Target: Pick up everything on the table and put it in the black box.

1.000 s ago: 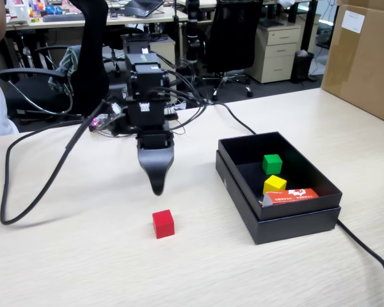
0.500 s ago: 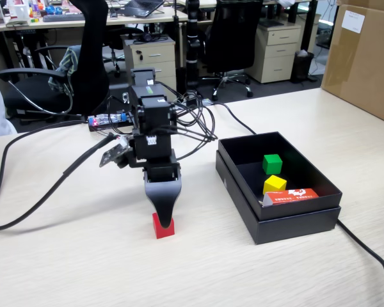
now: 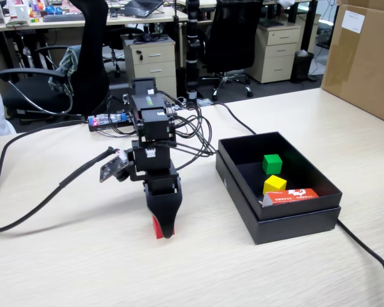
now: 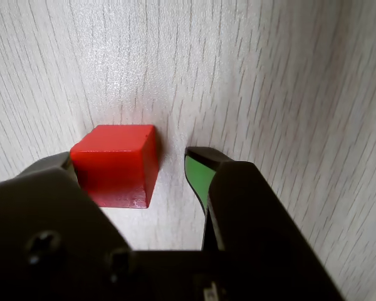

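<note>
Down on the table, the red cube (image 4: 116,163) sits between open jaws — against one, clear of the other.

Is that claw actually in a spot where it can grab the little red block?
Probably yes. In the wrist view the gripper is open with the red cube sitting between its jaws on the table; a small gap remains beside the green-padded jaw, and nothing else crowds the cube.
</note>
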Robot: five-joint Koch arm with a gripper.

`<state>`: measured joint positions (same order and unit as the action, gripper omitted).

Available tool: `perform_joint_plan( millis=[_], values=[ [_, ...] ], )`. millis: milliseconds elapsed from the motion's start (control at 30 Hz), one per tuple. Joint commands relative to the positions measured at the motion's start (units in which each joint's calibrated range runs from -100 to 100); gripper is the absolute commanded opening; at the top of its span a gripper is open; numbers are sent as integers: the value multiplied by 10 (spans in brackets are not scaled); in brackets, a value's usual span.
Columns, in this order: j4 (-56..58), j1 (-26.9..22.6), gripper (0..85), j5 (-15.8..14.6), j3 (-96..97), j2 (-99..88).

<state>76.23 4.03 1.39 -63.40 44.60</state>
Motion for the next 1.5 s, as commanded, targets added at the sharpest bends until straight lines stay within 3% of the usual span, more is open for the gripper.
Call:
perform_joint_plan(
  millis=[0,100,167,467,700,767,833,1367,1467],
  values=[
    [4,3,277,6,-39,-10],
    [7,5,52,4,-38,-15],
    [15,5,9,1,-32,-33],
    [31,-55,9,-16,116,-382],
    [26,-157,9,-37,133,-546],
    [10,-194,11,-54,140,-505],
    [-2,-200,11,-61,149,-467],
    [-15,-206,12,-91,141,-224],
    [-15,-206,129,-91,148,-220]
  ],
)
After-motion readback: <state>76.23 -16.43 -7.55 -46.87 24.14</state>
